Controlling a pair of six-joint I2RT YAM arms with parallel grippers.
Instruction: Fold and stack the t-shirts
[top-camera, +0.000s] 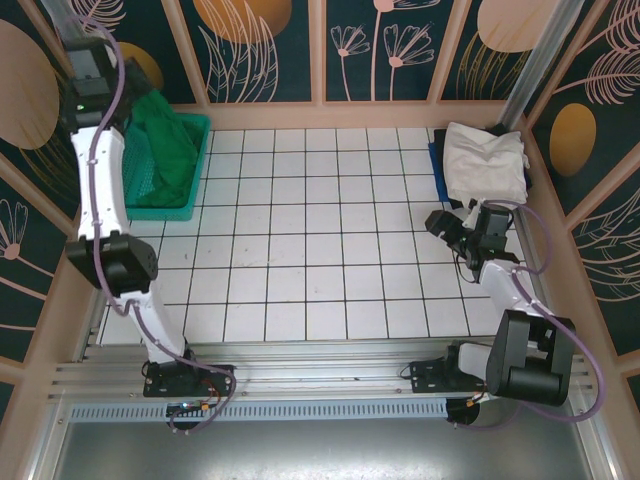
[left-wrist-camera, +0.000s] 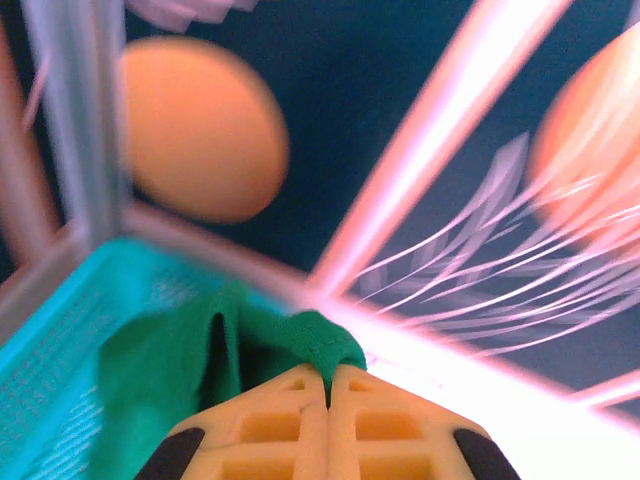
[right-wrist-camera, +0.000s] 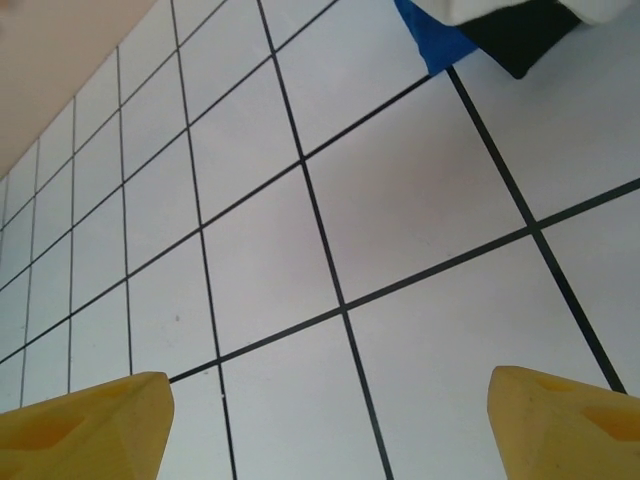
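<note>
**White tiled table, green shirt pinched at the basket**

White square tiles with dark grout cover the table (top-camera: 320, 250), which is walled by dark panels (top-camera: 250, 50) painted with orange discs and pale flower outlines. At the far left corner sits a teal plastic mesh basket (top-camera: 195, 125). A soft emerald green t-shirt (top-camera: 165, 150) rises from it in a crumpled peak. At the far right lies a folded stack with a rumpled off-white t-shirt (top-camera: 487, 160) over a blue t-shirt (top-camera: 437, 165) and a black t-shirt (right-wrist-camera: 515, 35). The left gripper (left-wrist-camera: 328, 385) has its yellow fingers pressed together on a fold of the green cloth. The right gripper (right-wrist-camera: 330, 420) stands wide apart and empty over bare tile near the stack.
</note>
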